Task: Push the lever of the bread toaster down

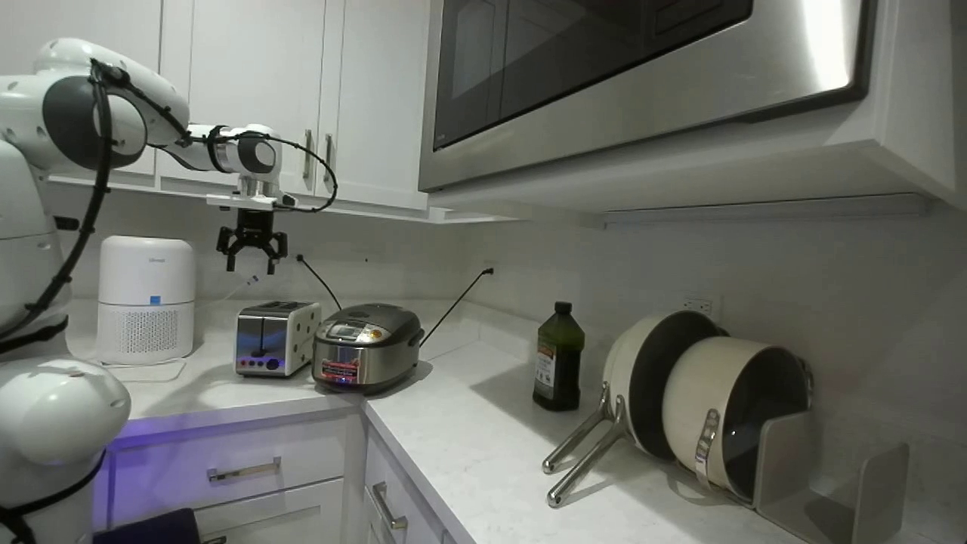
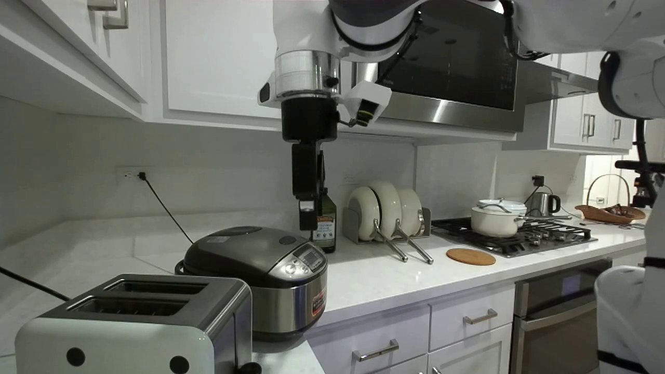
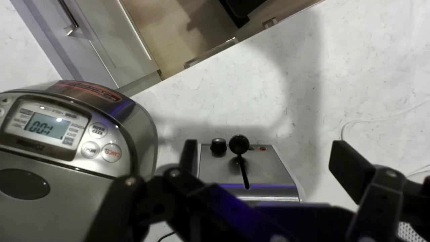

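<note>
The bread toaster (image 1: 304,336) is a small silver box with a white, black-dotted side. It stands on the counter in both exterior views (image 2: 130,345), and its metal front shows in the wrist view (image 3: 265,171). Its black round lever (image 3: 239,144) sits at the low end of the visible slot, beside a black dial. The lever also shows on the front in an exterior view (image 1: 259,352). My gripper (image 1: 251,268) is open and empty, pointing down above the toaster, not touching it. In the wrist view its fingers (image 3: 263,148) are wide apart, with the lever nearer the finger on the rice cooker's side.
A rice cooker (image 1: 370,351) stands close beside the toaster. A white cylindrical appliance (image 1: 146,302) is on its other side. Wall cabinets (image 1: 249,91) hang behind the arm. A green bottle (image 1: 559,359) and racked pans (image 1: 638,378) stand farther along the counter. Cords run behind.
</note>
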Robot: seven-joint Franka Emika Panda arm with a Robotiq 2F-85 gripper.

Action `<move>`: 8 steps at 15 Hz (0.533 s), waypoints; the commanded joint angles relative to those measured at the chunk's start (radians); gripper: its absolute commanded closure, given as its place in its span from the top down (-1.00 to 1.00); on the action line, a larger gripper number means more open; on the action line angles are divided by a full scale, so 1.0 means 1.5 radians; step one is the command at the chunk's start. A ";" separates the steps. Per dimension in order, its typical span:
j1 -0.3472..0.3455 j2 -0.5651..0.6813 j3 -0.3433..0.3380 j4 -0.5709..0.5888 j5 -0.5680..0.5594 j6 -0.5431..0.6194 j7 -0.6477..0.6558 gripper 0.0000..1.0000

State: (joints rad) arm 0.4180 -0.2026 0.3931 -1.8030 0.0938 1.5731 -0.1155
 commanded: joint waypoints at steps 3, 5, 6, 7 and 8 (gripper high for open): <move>-0.026 -0.022 -0.004 -0.017 0.008 0.015 0.073 1.00; -0.024 -0.009 -0.003 0.000 0.007 0.004 0.056 1.00; -0.025 -0.009 -0.003 -0.002 0.007 0.004 0.058 1.00; -0.026 -0.009 -0.003 -0.004 0.007 0.004 0.058 1.00; -0.026 -0.009 -0.004 -0.006 0.007 0.004 0.059 1.00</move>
State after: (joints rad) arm 0.3846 -0.2177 0.3827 -1.8160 0.1038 1.5819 -0.0276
